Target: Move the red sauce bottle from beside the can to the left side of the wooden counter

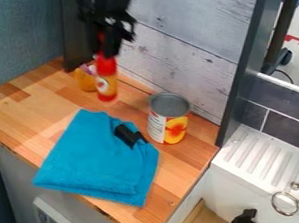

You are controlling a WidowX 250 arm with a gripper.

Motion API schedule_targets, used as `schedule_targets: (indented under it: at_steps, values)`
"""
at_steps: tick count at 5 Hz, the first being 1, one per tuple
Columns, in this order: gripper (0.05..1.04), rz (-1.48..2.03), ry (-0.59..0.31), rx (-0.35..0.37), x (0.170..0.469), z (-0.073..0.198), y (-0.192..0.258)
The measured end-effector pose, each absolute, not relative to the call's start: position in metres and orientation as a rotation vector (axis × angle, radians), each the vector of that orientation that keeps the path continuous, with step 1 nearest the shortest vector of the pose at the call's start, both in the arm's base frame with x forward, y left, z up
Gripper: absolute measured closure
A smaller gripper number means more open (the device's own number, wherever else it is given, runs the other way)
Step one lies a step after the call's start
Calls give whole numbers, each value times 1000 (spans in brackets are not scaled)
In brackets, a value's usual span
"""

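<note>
Black gripper [109, 51] with a red and orange bottle [106, 79], left of the can [157, 127].
Its fingers are clamped on the bottle's top (all blurry, and they hide some of it). Partly behind the bottle, farther from the can, is an orange thing [84, 80], hard to make out.

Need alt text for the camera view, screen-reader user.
Black robot tool holding a red-and-orange bottle upright at the back of a wooden counter. Nearer the camera, a folded blue cloth with a small black object on it; beside the cloth, a metal can with a fruit label.
</note>
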State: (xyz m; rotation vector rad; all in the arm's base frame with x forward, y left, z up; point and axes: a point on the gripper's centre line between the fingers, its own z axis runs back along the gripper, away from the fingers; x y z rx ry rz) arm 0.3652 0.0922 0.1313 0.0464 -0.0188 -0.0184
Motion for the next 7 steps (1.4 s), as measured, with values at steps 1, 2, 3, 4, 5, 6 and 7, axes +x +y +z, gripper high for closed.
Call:
schedule_targets:
  at_steps: [1,2,3,4,5,6,7]
  values:
    - [734,101,-21,69,332,134,128]
    - [734,190,40,73,303,125,164]
    - [734,266,64,61,285,117,194]
    - [734,277,111,70,280,101,205]
    - [734,250,129,49,282,85,206]
    - [734,234,111,33,285,81,207]
    - [734,248,107,26,280,82,214]
